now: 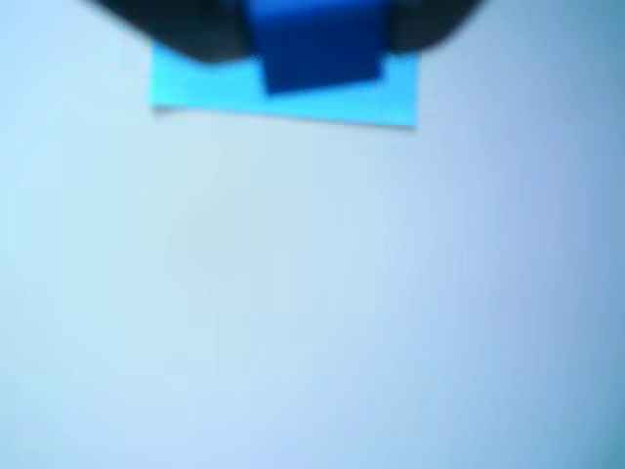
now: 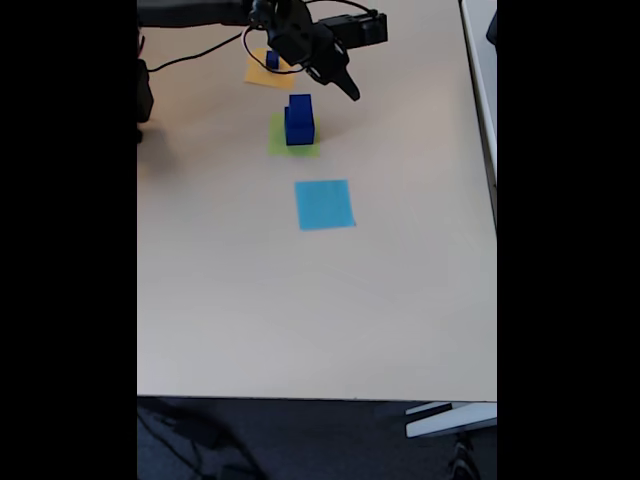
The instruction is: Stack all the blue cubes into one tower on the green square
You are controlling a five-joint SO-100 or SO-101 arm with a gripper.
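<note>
In the fixed view the blue square [image 2: 324,204] lies mid-frame, bare. Above it, a tower [image 2: 299,120] of blue cubes stands on the green square [image 2: 293,139]. Further up, the gripper [image 2: 345,88] hovers just right of the tower (open or shut, I cannot tell); a small cube [image 2: 272,60] is on the yellow square [image 2: 268,70].

The fixed view looks steeply down from high above the near edge of the bench [image 2: 300,320] toward the arm at its far end, while the blurred wrist view hovers close, both sharing the light-blue square [image 2: 324,204].
</note>
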